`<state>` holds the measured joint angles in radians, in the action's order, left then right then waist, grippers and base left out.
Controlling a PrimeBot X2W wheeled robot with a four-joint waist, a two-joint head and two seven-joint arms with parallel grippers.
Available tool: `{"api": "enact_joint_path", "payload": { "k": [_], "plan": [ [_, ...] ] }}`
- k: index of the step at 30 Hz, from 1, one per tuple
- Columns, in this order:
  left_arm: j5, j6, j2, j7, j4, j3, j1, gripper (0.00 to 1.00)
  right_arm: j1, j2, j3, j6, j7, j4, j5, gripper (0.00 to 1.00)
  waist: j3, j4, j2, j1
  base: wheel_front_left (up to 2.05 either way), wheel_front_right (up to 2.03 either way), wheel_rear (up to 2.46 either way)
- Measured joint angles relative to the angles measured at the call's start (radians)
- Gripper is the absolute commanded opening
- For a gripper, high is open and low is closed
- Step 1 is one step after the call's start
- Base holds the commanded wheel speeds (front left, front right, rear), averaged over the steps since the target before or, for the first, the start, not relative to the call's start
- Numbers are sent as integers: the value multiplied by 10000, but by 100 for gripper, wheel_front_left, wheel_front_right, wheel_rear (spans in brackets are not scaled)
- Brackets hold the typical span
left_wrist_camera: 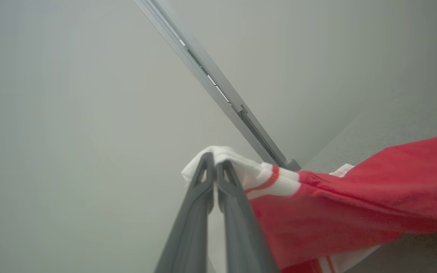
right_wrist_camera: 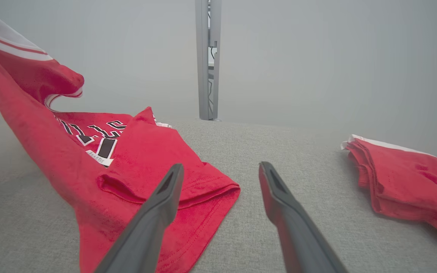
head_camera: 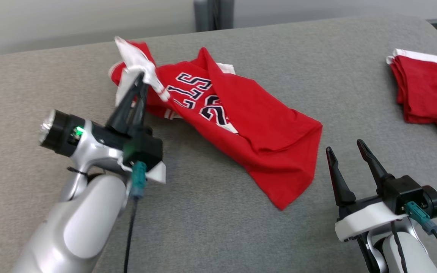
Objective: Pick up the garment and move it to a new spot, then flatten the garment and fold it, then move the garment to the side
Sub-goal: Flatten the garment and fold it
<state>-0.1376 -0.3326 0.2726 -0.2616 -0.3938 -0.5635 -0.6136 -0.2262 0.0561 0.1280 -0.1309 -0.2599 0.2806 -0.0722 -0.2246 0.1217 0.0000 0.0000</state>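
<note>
A red garment (head_camera: 249,125) with white trim and dark lettering lies crumpled across the middle of the grey surface. My left gripper (head_camera: 141,77) is shut on its white-trimmed edge at the far left end and holds that end lifted. In the left wrist view the closed gripper (left_wrist_camera: 214,158) pinches white cloth, and the red garment (left_wrist_camera: 355,197) trails off to the right. My right gripper (head_camera: 345,146) stands open near the garment's lower right corner, apart from it. In the right wrist view the garment (right_wrist_camera: 127,170) lies just left of that open gripper (right_wrist_camera: 221,167).
A folded stack of red cloth (head_camera: 429,87) with a white edge lies at the far right of the grey padded surface (head_camera: 222,227). A grey post (head_camera: 214,14) stands behind the surface's back edge, before a pale wall.
</note>
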Motion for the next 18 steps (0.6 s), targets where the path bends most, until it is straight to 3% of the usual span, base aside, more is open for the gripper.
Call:
{"api": "enact_joint_path", "payload": {
  "k": [6,9,18],
  "plan": [
    [-746,257,82,253,-422,-936,145,0,174,65,-4,0,0,23,38,100,269,-525,0,0,0,0,0],
    [-966,596,-4,430,-466,-1406,100,0,175,73,36,0,0,40,63,100,353,-677,0,0,0,0,0],
    [-1300,1174,-800,445,-1055,-2247,-858,0,78,86,349,0,0,196,0,100,351,-347,0,1,0,0,0]
  ]
}}
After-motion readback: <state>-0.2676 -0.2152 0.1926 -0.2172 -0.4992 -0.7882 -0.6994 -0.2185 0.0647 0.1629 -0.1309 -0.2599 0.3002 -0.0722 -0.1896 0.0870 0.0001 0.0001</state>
